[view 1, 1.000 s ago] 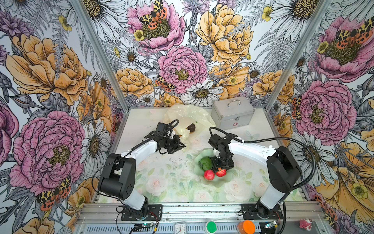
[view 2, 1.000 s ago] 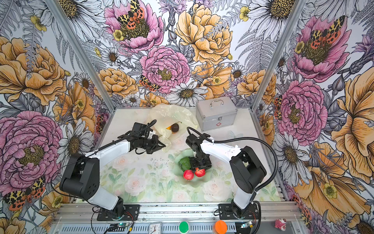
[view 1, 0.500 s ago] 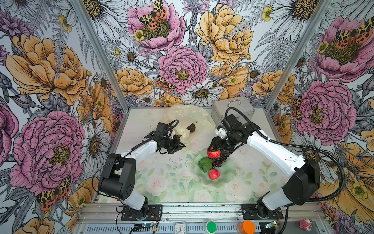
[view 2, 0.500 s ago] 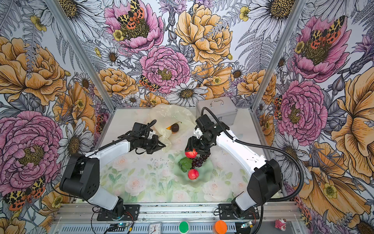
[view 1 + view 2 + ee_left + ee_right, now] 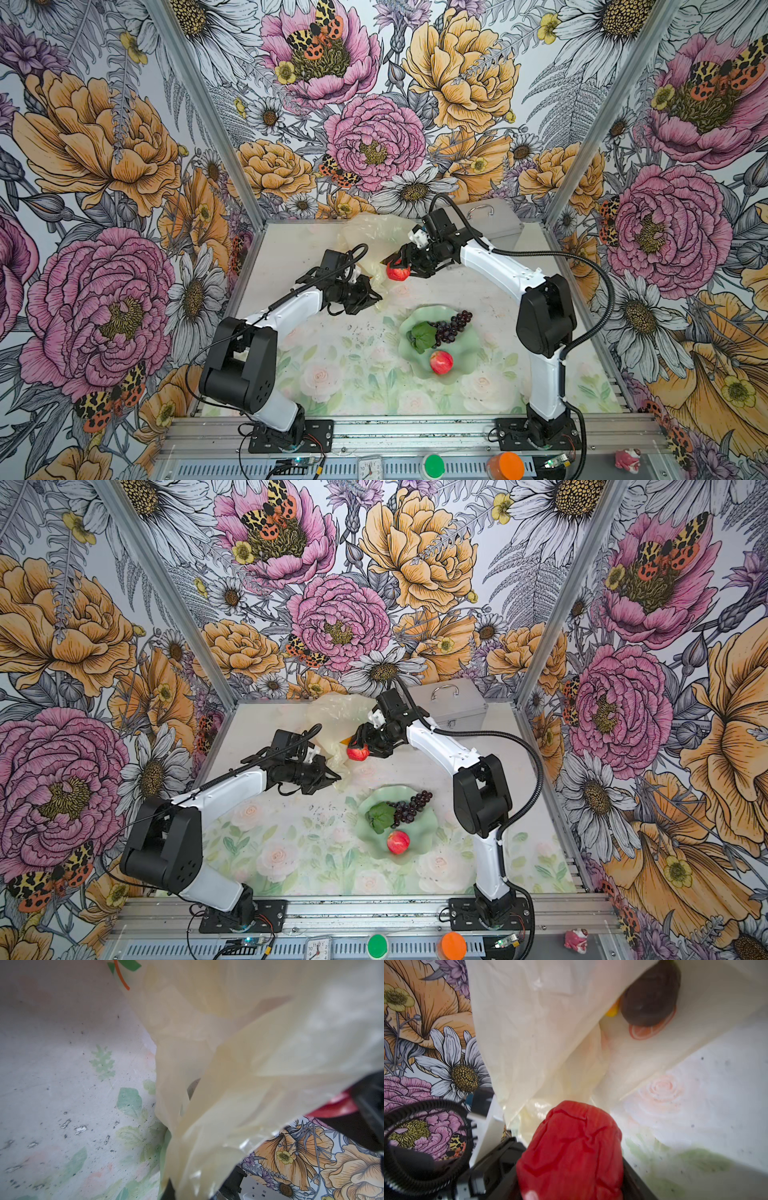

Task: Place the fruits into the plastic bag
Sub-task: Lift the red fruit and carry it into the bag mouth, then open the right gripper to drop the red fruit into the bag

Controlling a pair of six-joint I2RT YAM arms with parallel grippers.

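Observation:
My right gripper is shut on a red apple and holds it at the mouth of the cream plastic bag, seen in both top views. In the right wrist view the apple fills the jaws, and a dark brown fruit and a bit of yellow fruit lie inside the bag. My left gripper is shut on the bag's near edge, lifting it. Purple grapes, a green leaf and a second red apple lie on the pale green dish.
A silver metal case with a handle stands at the back right, behind my right arm. The dish sits front right of centre. Flowered walls close in the table's back and sides.
My right gripper has lifted one apple off the dish and carried it back and left to the bag's mouth. The grapes now lie on the dish. The left arm has not moved.

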